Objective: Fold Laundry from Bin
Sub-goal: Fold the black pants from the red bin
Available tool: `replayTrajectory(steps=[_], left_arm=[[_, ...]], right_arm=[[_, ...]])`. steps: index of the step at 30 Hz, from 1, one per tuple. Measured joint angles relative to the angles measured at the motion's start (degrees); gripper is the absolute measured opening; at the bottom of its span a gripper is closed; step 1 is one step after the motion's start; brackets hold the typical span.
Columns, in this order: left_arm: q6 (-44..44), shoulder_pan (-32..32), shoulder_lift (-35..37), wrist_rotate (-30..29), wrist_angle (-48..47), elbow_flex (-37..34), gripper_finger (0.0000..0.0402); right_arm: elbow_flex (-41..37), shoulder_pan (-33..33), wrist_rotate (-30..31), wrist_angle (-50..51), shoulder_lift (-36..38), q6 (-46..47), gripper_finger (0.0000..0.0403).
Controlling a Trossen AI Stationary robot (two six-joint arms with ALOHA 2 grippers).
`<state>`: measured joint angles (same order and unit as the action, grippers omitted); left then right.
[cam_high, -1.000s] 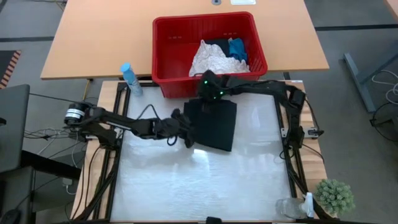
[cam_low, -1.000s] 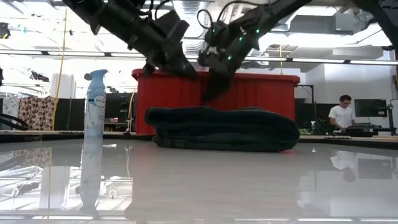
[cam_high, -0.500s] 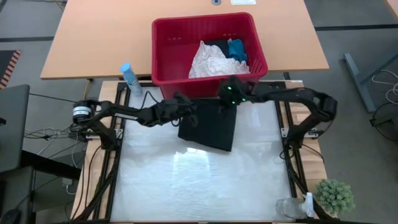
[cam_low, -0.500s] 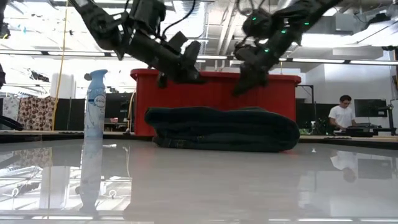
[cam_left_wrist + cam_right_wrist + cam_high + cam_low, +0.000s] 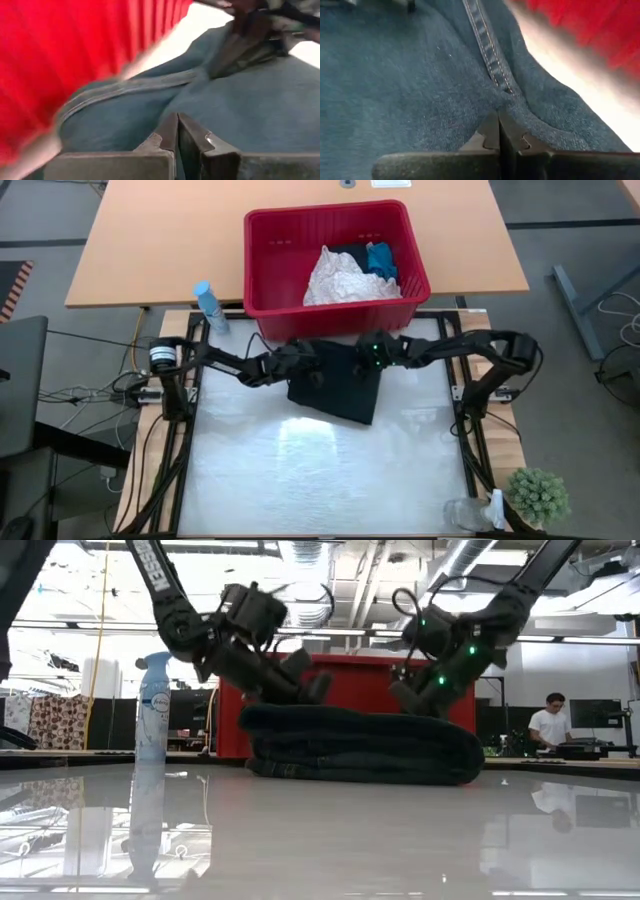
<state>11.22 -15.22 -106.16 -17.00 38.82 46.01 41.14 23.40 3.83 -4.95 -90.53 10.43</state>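
Observation:
A folded dark blue denim garment (image 5: 338, 388) lies flat on the table just in front of the red bin (image 5: 266, 270); it also shows in the low view (image 5: 365, 745). The bin holds a white crinkled cloth (image 5: 345, 277), a small bright blue one (image 5: 381, 258) and a black one (image 5: 349, 250). My left gripper (image 5: 313, 366) is shut at the garment's far left part. My right gripper (image 5: 364, 361) is shut at its far right part. Both come in low and slanting (image 5: 312, 690) (image 5: 400, 696). My left gripper rests its shut fingertips (image 5: 178, 120) on the garment's top layer (image 5: 125, 117) near its far left corner, slanting down from the table's left. The garment lies flat on the table. My right gripper rests its shut fingertips (image 5: 499, 117) on the top layer beside a stitched seam (image 5: 492, 65), near the far right edge, slanting down from the right.
A light blue spray bottle (image 5: 208, 308) stands at the table's far left corner, left of the bin. A small green plant (image 5: 538, 495) and a clear bottle (image 5: 470, 513) stand at the near right corner. A person (image 5: 553, 725) shows far behind.
Both grippers have come down from above the garment onto its top near the bin. My left gripper swung from the garment's left edge toward the far edge, then dropped. My right gripper went toward the right and nearer, then dropped. The garment has stayed in place.

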Motion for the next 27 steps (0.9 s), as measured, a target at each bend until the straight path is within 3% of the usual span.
replayTrajectory(steps=[7, 12, 23, 27], left_arm=[[8.95, -1.85, -6.89, 0.08, 1.23, 0.03, 0.0], [11.91, -1.88, -8.1, 0.67, 2.21, 0.16, 0.0], [9.05, -1.04, 4.8, 1.77, -0.1, -0.04, 0.0], [5.92, 2.13, 10.11, 3.19, -1.01, -0.04, 0.0]], right_arm=[[-1.46, -0.12, -0.49, -1.95, -4.45, -0.63, 0.0015], [-1.53, 0.29, -0.81, -1.94, -4.66, -1.63, 0.0015], [-1.88, -0.55, -1.32, 1.22, 16.1, -1.39, 0.0015], [-1.79, -5.21, -1.72, 2.54, 20.87, -1.03, 0.0015]])
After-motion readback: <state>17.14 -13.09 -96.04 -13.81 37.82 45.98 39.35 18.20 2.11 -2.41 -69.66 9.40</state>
